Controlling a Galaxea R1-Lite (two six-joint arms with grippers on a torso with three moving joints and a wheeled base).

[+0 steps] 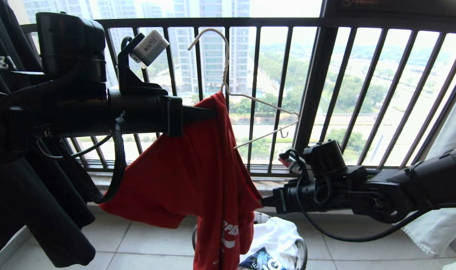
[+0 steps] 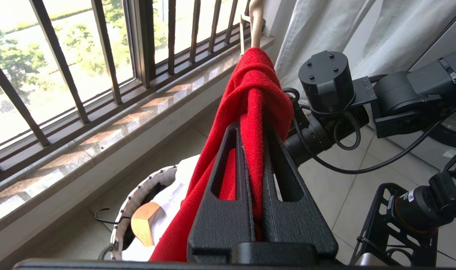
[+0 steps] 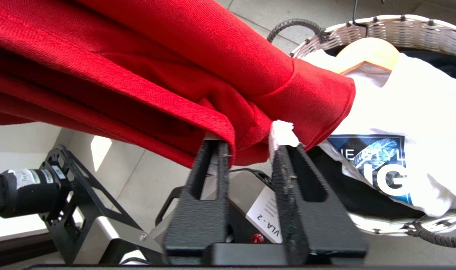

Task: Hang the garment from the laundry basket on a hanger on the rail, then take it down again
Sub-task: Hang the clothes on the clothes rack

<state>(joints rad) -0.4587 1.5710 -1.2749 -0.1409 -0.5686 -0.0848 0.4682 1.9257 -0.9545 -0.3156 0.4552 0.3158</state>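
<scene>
Garment [image 1: 198,176]: red tee. It's pinched at its top by the left gripper [image 2: 254,129], which is clenched on a bunched fold right where the hanger [image 1: 265,105] wire twists into the hook. From that pinch the cloth drops straight down, so its long axis is vertical. The lower end hangs over the near rim of the laundry basket [image 3: 362,30].

Right gripper [image 3: 250,144] is low, at the garment's right-hand edge. Its jaws are apart and straddle a hemmed fold, possibly a sleeve. Cloth touches the tips but doesn't look nipped yet.

Out from the claws:
- One hanger shoulder is bare and pokes out to the robot's right, up and away from the right gripper. I can't see the other shoulder; the cloth and the left gripper cover it.
- Hook is free in the air in front of the black window railing [image 1: 280,22]. No rail in view.
- Basket holds a white cloth [image 1: 276,232] and a wooden hanger [image 3: 366,52], just under the right gripper.

My read: the tee is only half on. The right arm is the nearer one to the loose edge, and that edge has to travel up and rightward onto the bare shoulder while the left gripper holds the neck fixed.
</scene>
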